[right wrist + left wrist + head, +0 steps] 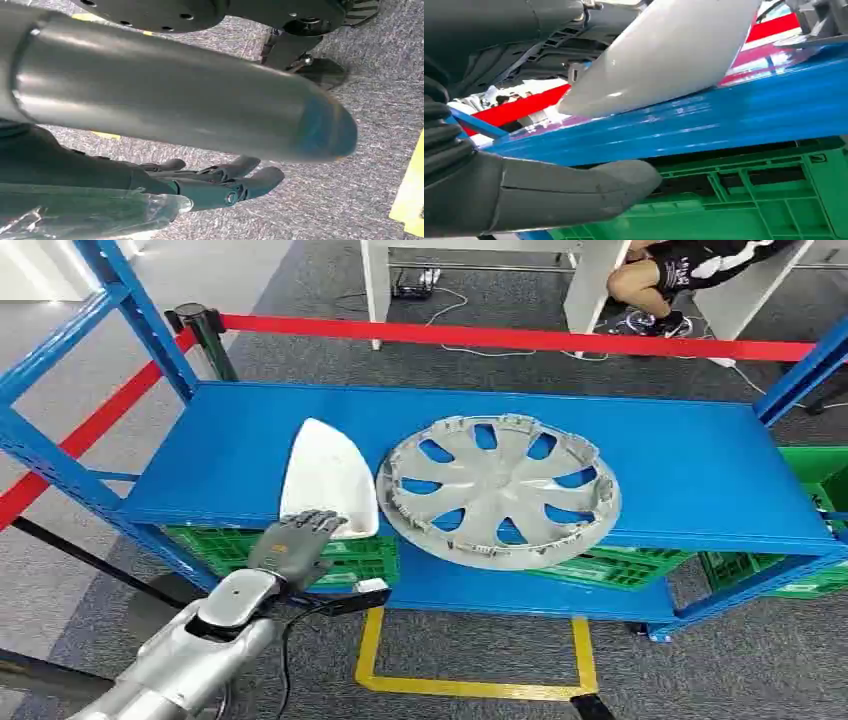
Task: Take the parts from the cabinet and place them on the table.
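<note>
Grey carpet (300,285) fills the background of the head view, crossed by a red barrier tape (520,338) in the upper half of the frame, with a person's legs (655,285) by white table legs at the top edge and a yellow floor marking (470,685) at the bottom centre. Across the middle runs the blue shelf (680,470) of the cabinet, and on it lie two parts: a silver wheel cover (498,490) at frame centre and, just beside it on its left, a white pointed part (328,475) whose near end reaches the shelf's front edge. Green crates (610,568) sit on the level beneath. The left hand (295,545) comes up from the lower left of that frame, its fingers (315,523) lying on top of the white part's near end. The left wrist view adds what the head view hides: the thumb (574,192) sits under the blue shelf edge in front of a green crate, apart from the white part (664,55), which tilts up off the shelf surface above it, so the part is touched from above but not visibly clamped. The right wrist view looks down at the carpet, where the right hand (210,182) hangs with its dark fingers (250,182) loosely extended and nothing between them; clear plastic wrap (95,212) shows at the lower left of that frame.
</note>
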`<act>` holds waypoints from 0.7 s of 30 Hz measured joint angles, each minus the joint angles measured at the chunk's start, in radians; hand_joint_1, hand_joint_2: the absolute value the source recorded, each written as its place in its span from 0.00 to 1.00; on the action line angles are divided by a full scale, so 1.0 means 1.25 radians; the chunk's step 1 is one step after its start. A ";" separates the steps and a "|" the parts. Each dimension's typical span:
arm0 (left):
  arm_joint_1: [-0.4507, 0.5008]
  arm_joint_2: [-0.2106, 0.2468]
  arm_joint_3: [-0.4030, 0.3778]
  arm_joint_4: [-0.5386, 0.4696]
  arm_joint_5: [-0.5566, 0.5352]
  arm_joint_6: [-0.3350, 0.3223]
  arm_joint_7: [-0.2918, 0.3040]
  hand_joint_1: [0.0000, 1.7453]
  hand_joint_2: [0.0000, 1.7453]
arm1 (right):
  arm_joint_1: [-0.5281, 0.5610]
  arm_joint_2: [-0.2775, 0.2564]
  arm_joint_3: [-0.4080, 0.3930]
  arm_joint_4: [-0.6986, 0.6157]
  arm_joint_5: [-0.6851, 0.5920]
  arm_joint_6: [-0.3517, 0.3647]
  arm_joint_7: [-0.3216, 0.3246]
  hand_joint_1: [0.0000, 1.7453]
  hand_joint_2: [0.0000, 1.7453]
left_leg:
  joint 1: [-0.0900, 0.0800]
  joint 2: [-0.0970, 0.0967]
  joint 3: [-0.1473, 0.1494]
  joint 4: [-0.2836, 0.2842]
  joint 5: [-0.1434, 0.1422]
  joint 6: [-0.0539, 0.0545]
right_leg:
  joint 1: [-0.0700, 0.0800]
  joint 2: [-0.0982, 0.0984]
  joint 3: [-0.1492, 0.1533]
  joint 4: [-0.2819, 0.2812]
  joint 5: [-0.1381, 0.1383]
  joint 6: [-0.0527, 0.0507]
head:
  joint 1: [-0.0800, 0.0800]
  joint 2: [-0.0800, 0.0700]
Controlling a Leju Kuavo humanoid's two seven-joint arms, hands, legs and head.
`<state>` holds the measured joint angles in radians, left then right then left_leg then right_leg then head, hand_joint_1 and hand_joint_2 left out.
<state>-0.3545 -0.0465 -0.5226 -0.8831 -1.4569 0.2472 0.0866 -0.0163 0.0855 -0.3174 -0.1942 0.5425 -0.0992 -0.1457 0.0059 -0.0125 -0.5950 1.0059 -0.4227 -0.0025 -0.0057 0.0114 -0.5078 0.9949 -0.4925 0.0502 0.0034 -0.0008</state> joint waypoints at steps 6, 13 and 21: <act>-0.005 0.000 0.001 0.002 0.000 0.008 0.000 1.00 1.00 | 0.000 0.001 -0.004 0.000 0.000 0.000 0.000 0.00 0.00 | 0.000 0.000 0.000 0.000 0.000 0.000 | 0.000 0.000 0.000 0.000 0.000 0.000 | 0.000 0.000; -0.010 0.001 0.006 0.004 -0.015 0.022 0.000 1.00 1.00 | 0.000 0.002 -0.005 0.000 0.012 0.005 0.000 0.00 0.00 | 0.000 0.000 0.002 0.000 0.000 0.000 | 0.000 0.000 0.001 0.000 0.000 0.000 | 0.000 0.000; -0.015 0.002 0.016 0.005 -0.041 0.047 0.003 1.00 1.00 | 0.000 0.004 -0.007 0.000 0.014 0.004 0.000 0.00 0.00 | 0.000 0.000 0.003 0.000 0.001 -0.001 | 0.000 0.000 0.002 0.001 0.000 0.000 | 0.000 0.000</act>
<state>-0.3732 -0.0435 -0.5028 -0.8774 -1.5084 0.3060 0.0908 -0.0165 0.0904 -0.3258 -0.1942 0.5597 -0.0938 -0.1461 0.0059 -0.0125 -0.5917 1.0057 -0.4220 -0.0033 -0.0057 0.0115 -0.5054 0.9960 -0.4924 0.0501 0.0031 -0.0008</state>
